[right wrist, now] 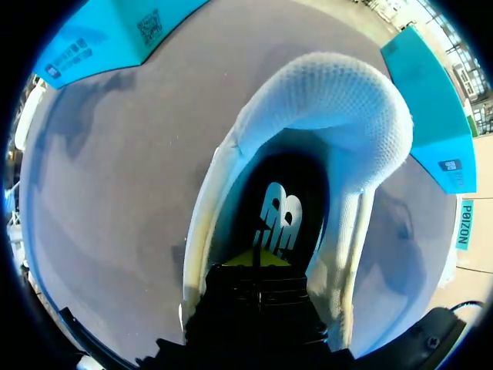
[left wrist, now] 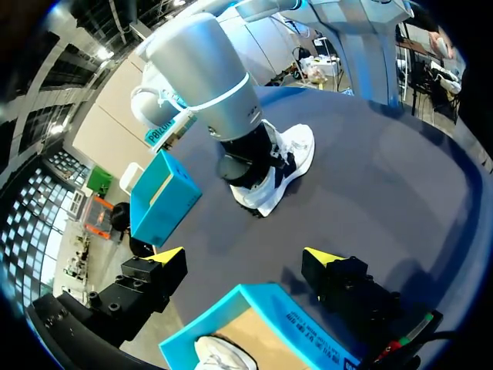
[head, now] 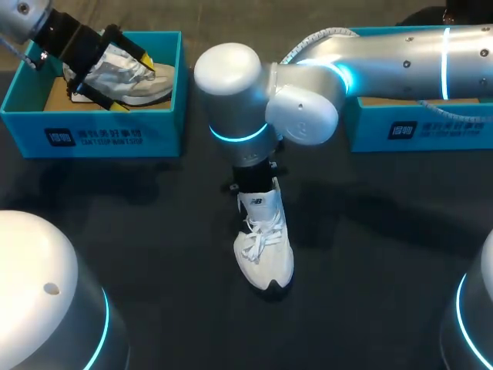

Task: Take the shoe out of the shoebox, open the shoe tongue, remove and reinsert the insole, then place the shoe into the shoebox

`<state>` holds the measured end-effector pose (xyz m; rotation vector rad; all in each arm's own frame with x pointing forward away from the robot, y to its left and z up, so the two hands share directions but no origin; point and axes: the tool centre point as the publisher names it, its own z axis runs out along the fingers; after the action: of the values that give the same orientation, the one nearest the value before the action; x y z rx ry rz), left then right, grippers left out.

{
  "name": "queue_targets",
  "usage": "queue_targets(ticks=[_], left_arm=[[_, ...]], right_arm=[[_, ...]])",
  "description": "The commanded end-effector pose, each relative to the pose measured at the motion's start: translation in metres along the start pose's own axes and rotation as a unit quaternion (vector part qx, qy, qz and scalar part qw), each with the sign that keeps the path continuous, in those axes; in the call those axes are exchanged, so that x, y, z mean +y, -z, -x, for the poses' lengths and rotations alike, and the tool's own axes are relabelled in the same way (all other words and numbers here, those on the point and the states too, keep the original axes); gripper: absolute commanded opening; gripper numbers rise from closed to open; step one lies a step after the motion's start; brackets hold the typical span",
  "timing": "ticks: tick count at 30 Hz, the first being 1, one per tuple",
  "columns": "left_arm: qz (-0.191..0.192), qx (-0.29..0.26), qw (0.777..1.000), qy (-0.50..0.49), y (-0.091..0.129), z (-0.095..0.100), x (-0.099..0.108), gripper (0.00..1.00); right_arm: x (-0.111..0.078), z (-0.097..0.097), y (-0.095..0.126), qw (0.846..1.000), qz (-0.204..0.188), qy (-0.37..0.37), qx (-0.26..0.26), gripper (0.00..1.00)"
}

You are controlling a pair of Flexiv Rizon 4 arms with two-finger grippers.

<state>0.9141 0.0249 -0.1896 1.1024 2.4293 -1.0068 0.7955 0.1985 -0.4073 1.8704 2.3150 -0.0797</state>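
One shoe [head: 264, 247] is already out, standing on the table [head: 139, 247] at mid-frame in the head view, toe toward the bottom edge. The right gripper [right wrist: 262, 260] is down in its mouth, over the insole [right wrist: 281, 216]; whether it grips anything I cannot tell. I judge the insole step is in hand, with the return to a box left to do. The shoe is white and laced, with a mesh collar and a dark sole edge at the toe. The left gripper [left wrist: 244, 257], jaws wide and empty, hangs over the box [head: 115, 127] at upper left, where a greyish second shoe [head: 135, 77] lies.
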Motion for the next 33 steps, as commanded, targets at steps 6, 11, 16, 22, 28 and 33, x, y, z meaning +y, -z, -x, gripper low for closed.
queue_targets(ticks=[6, 11, 16, 22, 28, 33], left_arm=[[0.001, 0.001, 1.0, 0.0, 0.001, 0.0, 0.0, 1.0], [0.001, 0.001, 1.0, 0.0, 0.001, 0.0, 0.0, 1.0], [0.001, 0.001, 1.0, 0.0, 0.001, 0.0, 0.0, 1.0], [0.001, 0.001, 1.0, 0.0, 0.001, 0.0, 0.0, 1.0], [0.001, 0.001, 1.0, 0.0, 0.001, 0.0, 0.0, 1.0], [0.001, 0.001, 1.0, 0.0, 0.001, 0.0, 0.0, 1.0]], right_arm=[[0.013, 0.007, 0.011, 0.998, 0.057, 0.003, -0.039, 0.0], [0.03, 0.013, 0.013, 0.995, 0.082, 0.008, -0.055, 0.0], [0.043, 0.016, 0.007, 0.993, 0.094, 0.018, -0.075, 0.0], [0.047, 0.018, -0.012, 0.994, 0.077, 0.03, -0.076, 0.0], [0.037, 0.012, -0.028, 0.997, 0.042, 0.035, -0.048, 0.0], [0.023, 0.007, -0.027, 0.999, 0.018, 0.035, -0.018, 0.0]])
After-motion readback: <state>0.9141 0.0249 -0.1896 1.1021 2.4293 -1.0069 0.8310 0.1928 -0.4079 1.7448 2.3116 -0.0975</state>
